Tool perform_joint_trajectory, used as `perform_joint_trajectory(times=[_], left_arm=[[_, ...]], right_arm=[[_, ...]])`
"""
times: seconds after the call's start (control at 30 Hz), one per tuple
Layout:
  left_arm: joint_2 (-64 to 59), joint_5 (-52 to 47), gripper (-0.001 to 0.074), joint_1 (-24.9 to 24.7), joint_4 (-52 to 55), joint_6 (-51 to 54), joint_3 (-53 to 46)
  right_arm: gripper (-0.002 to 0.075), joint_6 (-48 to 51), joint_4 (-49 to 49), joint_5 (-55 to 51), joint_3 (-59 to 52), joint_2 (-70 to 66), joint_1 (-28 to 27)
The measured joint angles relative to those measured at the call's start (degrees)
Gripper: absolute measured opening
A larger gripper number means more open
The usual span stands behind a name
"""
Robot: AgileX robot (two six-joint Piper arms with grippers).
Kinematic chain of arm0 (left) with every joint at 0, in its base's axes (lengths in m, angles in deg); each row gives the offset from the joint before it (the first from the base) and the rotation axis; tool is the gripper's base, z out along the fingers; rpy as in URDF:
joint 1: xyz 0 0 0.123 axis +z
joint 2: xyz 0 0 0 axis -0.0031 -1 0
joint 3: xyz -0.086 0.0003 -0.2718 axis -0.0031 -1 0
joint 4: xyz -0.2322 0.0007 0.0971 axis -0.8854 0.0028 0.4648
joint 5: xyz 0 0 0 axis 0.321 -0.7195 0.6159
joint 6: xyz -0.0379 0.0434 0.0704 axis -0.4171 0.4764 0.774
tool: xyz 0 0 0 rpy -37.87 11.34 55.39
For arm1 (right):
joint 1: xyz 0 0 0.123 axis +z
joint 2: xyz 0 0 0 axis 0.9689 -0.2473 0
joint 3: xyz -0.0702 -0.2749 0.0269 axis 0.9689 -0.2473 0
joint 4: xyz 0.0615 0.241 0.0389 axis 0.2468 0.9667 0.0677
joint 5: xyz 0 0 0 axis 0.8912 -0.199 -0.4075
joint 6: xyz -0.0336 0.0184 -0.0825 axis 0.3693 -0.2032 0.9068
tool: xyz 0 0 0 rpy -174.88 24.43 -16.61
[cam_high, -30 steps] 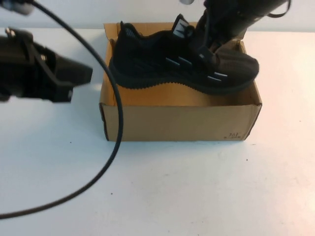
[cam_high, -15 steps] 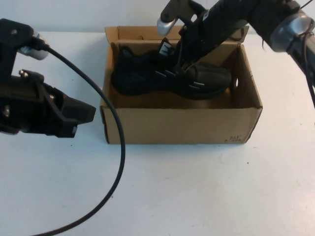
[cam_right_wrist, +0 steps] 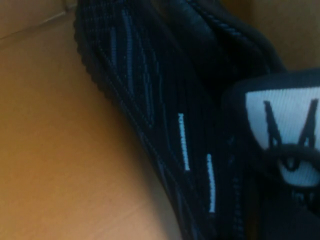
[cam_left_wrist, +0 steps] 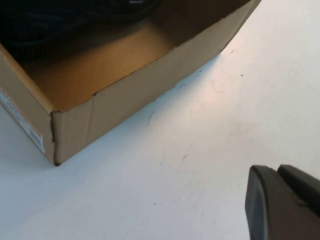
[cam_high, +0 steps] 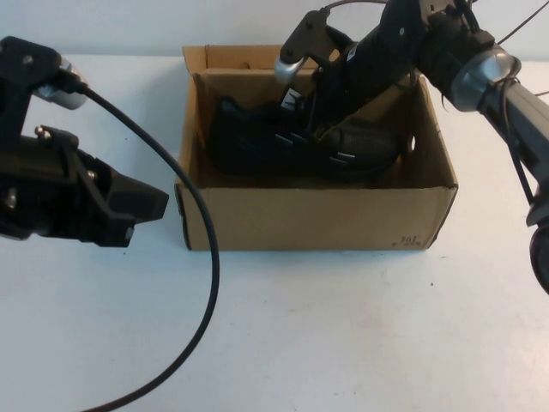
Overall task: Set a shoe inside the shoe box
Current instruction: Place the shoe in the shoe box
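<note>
The black knit shoe (cam_high: 249, 142) lies inside the brown cardboard shoe box (cam_high: 317, 215), heel toward the left end and toe toward the right end. My right gripper (cam_high: 319, 116) reaches down into the box and is shut on the shoe at its tongue and laces. The right wrist view shows the shoe (cam_right_wrist: 165, 100) very close, with its white dashes and white tongue label (cam_right_wrist: 285, 125), over the box floor (cam_right_wrist: 60, 165). My left gripper (cam_high: 159, 204) is shut and empty, hovering left of the box. In the left wrist view it (cam_left_wrist: 270, 172) hangs over the table near a box corner (cam_left_wrist: 125, 95).
A black cable (cam_high: 202, 283) loops from the left arm across the white table in front of the box's left corner. A round hole (cam_high: 410, 144) is in the box's right end wall. The right arm (cam_high: 489, 73) stretches over the box's back right corner.
The right gripper has lowered the shoe from above the box rim down into the box. The left gripper has shifted slightly right and lower, toward the box.
</note>
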Motion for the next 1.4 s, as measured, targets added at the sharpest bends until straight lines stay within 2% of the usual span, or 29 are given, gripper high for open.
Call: perform_joint_trajectory(times=[0.1, 0.3, 0.43, 0.6, 0.67, 0.8, 0.87, 1.03, 1.27, 1.4], left_arm=[[0.0, -0.3, -0.0001, 0.0, 0.0, 0.3, 0.0], [0.0, -1.4, -0.0001, 0.0, 0.1, 0.9, 0.0], [0.0, -2.2, -0.0001, 0.0, 2.1, 2.1, 0.0], [0.0, -5.4, -0.0001, 0.0, 4.9, 2.8, 0.0], [0.0, -8.1, -0.0001, 0.0, 5.3, 4.4, 0.0], [1.9, -11.1, -0.0001, 0.0, 5.6, 6.8, 0.0], [3.6, -11.4, -0.0001, 0.0, 6.2, 7.2, 0.0], [10.6, -11.7, -0.0001, 0.0, 9.6, 7.6, 0.0], [24.7, -12.6, -0.0001, 0.0, 12.2, 2.3, 0.0], [34.2, -12.6, -0.0001, 0.0, 12.2, -0.7, -1.0]], right_arm=[[0.01, -0.1, 0.2, 1.6, 0.0, 0.0, -0.1], [0.0329, -0.5, 0.7, 3.0, 0.4, 0.0, -0.1], [0.0361, -1.6, 0.8, 3.0, 0.4, 1.0, -0.1], [0.0311, -2.5, 1.9, 1.9, 0.4, 4.8, -0.1], [0.0253, -3.4, 2.0, 0.9, 0.4, 7.2, -0.1], [0.008, -5.5, 2.5, -1.2, 0.4, 12.2, -0.1], [0.0025, -7.0, 2.9, -2.5, 0.4, 15.1, -0.1], [-0.001, -11.6, 3.5, -5.0, 0.5, 21.6, -0.1], [-0.0015, -22.0, 3.6, -7.2, 0.5, 30.6, -0.1], [-0.0015, -24.5, 3.6, -8.7, 0.5, 34.9, -0.1]])
